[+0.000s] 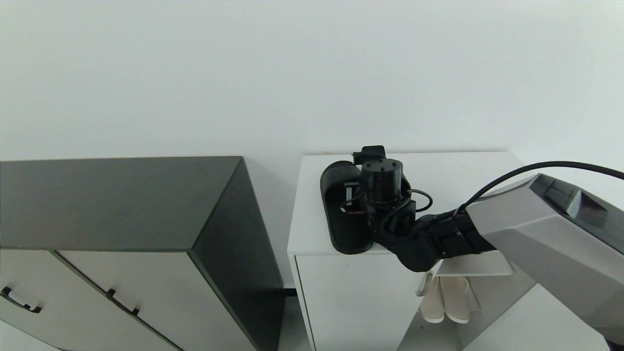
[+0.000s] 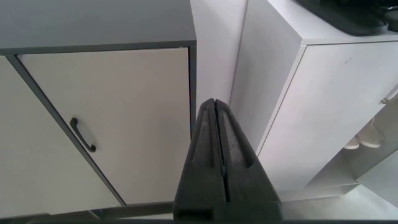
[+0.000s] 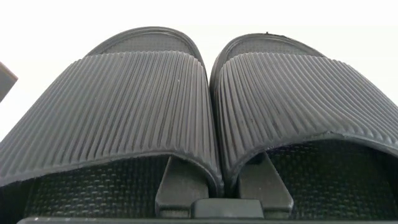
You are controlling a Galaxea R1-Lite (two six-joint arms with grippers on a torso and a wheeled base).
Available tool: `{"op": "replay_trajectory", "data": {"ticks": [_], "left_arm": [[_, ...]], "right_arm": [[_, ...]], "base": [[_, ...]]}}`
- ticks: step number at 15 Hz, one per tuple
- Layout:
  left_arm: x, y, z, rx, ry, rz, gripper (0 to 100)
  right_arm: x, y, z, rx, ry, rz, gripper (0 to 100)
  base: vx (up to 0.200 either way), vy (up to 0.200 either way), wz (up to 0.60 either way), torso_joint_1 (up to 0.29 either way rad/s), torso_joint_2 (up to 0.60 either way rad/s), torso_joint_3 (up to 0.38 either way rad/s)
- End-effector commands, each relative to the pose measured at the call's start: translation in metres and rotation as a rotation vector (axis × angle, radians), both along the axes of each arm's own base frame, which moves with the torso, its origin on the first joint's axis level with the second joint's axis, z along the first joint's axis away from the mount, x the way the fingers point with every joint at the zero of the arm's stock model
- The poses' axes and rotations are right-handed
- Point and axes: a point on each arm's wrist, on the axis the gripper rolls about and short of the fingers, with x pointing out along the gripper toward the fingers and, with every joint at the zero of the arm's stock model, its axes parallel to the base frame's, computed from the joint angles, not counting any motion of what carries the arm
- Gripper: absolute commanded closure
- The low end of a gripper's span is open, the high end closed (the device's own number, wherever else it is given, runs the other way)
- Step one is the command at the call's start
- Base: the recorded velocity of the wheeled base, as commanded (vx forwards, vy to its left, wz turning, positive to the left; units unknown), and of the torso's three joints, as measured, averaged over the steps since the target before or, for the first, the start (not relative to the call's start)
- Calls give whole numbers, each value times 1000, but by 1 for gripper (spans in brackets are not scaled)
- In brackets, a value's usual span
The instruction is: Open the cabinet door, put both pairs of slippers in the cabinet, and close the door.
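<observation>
The right gripper (image 3: pixel 221 184) pinches the touching inner walls of the ribbed black rubber slippers (image 1: pixel 343 214) atop the white cabinet (image 1: pixel 309 209), a finger inside each. On lifting, one slipper might slide free, I'd say. The cabinet's front edge lies at six o'clock, with the pale slippers (image 1: pixel 446 302) shelved at five. The left gripper (image 2: pixel 215 111) is pressed together beside the dark grey cabinet (image 2: pixel 93 25).

Two pairs of slippers: one black pair (image 1: pixel 337 222), one white pair (image 1: pixel 444 304). Two cabinets: one white cabinet (image 1: pixel 351 292), one dark-topped cabinet (image 1: pixel 122 204).

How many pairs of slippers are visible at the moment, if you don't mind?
2. The black pair sits on top of the white cabinet, at the right hand; the white pair stands inside it.
</observation>
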Motion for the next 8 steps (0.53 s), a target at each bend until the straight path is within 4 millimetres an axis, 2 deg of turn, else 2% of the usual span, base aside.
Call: {"op": "replay_trajectory", "data": {"ticks": [1,2,4,6,8], "left_arm": [[0,0,0,1,0,-1,100],[0,0,0,0,0,-2,100],[0,0,0,0,-1,-1,100],[0,0,0,1,0,-1,100],[0,0,0,1,0,-1,100]], "right_arm": [[-20,-6,22,26,-27,38,100],[-30,-9,28,37,-38,66,100],[-66,-21,42,47,-45,127,100],[-93,-33,44,41,-35,163,100],[-130,-50,42,38,-26,215,100]], "base": [[0,0,0,0,0,0],[0,0,0,0,0,0],[0,0,0,0,0,0],[0,0,0,0,0,0],[0,0,0,0,0,0]]}}
